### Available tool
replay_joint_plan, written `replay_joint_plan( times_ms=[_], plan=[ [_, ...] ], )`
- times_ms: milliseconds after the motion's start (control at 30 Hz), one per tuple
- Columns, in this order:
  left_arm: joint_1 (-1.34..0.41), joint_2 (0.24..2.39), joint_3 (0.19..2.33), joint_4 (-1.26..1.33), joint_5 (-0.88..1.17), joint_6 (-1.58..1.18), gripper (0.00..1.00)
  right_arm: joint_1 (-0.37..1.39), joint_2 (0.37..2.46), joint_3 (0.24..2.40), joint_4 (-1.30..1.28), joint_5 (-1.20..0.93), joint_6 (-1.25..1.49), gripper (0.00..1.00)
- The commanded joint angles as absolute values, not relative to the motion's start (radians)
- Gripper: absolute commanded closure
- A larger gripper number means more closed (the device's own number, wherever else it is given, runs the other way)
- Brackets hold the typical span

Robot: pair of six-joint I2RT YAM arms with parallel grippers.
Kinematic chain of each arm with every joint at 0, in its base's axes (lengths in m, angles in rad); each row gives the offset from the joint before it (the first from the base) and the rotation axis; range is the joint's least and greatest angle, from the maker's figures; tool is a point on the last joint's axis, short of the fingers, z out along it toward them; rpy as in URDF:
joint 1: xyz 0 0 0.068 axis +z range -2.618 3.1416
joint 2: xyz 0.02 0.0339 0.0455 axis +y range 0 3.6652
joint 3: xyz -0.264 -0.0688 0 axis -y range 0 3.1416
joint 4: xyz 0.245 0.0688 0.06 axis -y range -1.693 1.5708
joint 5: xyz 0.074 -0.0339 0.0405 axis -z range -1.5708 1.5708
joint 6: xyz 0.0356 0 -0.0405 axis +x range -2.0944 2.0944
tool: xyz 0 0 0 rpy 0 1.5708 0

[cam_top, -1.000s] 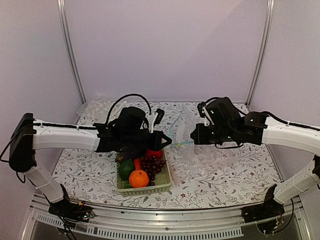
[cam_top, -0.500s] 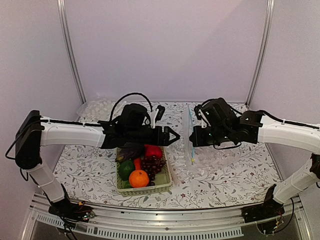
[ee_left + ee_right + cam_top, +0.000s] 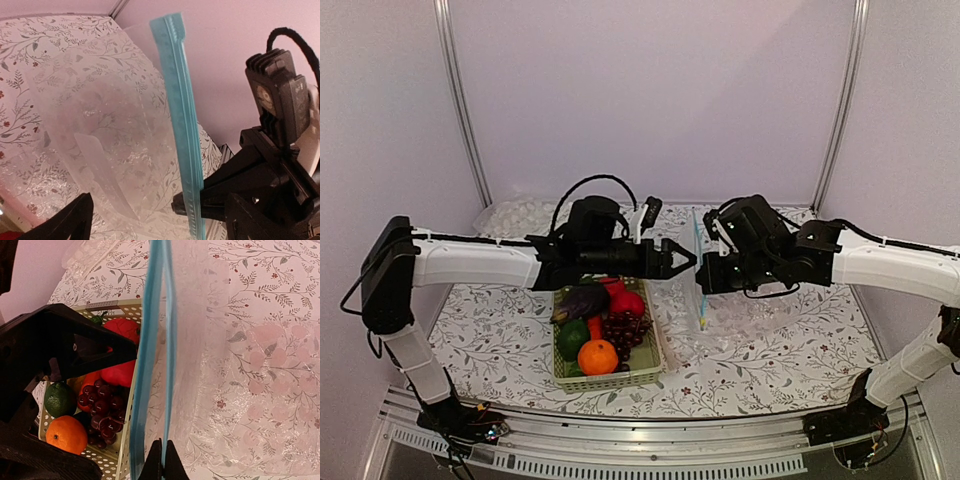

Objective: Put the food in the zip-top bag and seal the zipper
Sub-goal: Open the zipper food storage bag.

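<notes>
The clear zip-top bag [image 3: 100, 130] hangs upright above the table, its light-blue zipper [image 3: 180, 125] running top to bottom. My right gripper [image 3: 162, 460] is shut on one zipper strip, and the other strip [image 3: 145, 370] stands slightly apart from it. In the top view the right gripper [image 3: 703, 276] meets my left gripper [image 3: 684, 261] at the bag's mouth. The left gripper [image 3: 160, 225] is open, its fingers [image 3: 67, 225] spread on either side of the zipper with nothing held. The food lies in a pale green basket [image 3: 620, 378]: eggplant [image 3: 582, 300], red fruit [image 3: 628, 303], grapes [image 3: 620, 328], green vegetable [image 3: 572, 338], orange [image 3: 598, 356].
Bubbly clear plastic sheets [image 3: 770, 310] lie at the back left [image 3: 515, 215] and under the right arm on the floral tablecloth [image 3: 490, 340]. Metal posts [image 3: 460, 100] stand at both back corners. The basket sits just left of the hanging bag.
My left gripper has gone from shut to open and moved right to the bag's mouth. The right gripper has shifted slightly left, and the bag now hangs edge-on.
</notes>
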State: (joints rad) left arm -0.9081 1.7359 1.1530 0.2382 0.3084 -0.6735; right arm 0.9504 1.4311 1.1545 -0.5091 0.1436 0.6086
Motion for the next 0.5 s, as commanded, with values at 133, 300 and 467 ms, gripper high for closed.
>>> replay_joint_plan(
  times_ms=[133,300,467],
  plan=[
    [-0.915,1.810,1.259,0.129,0.268,-0.633,0.08,0.970,1.447,1.182,-0.523,0.157,0.594,1.00],
    [-0.929,1.823,1.292,0.026,0.192,-0.604,0.14,0.976,1.450,1.193,-0.545,0.181,0.586,1.00],
    [-0.933,1.802,1.279,-0.051,0.118,-0.596,0.23,0.980,1.451,1.199,-0.562,0.207,0.587,1.00]
  ],
)
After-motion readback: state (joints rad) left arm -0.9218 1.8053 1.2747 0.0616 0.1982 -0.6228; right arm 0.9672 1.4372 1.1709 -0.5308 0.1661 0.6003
